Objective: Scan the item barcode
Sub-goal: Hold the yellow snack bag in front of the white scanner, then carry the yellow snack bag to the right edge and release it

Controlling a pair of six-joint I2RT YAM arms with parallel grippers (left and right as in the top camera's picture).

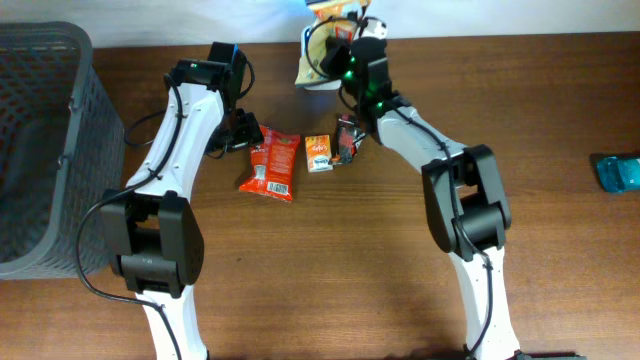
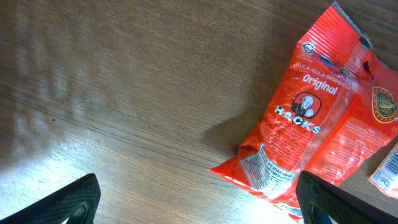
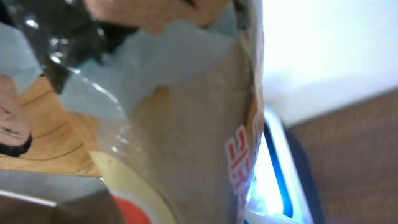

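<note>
My right gripper [image 1: 352, 38] reaches to the table's far edge and is shut on a snack packet [image 1: 330, 12]. The packet hangs over a white barcode scanner [image 1: 312, 72]. In the right wrist view the packet [image 3: 155, 124] fills the picture and hides my fingers. The scanner's lit white and blue edge [image 3: 277, 168] glows just behind it. My left gripper [image 1: 240, 132] is open and low over the wood beside a red Hacks candy packet [image 1: 270, 162]. In the left wrist view the red packet [image 2: 311, 124] lies by my right finger [image 2: 329, 199], with nothing between the fingers.
A small orange carton [image 1: 319, 152] and a dark wrapped item [image 1: 347, 138] lie right of the red packet. A grey mesh basket [image 1: 40, 150] stands at the left edge. A blue object [image 1: 620, 172] sits at the far right.
</note>
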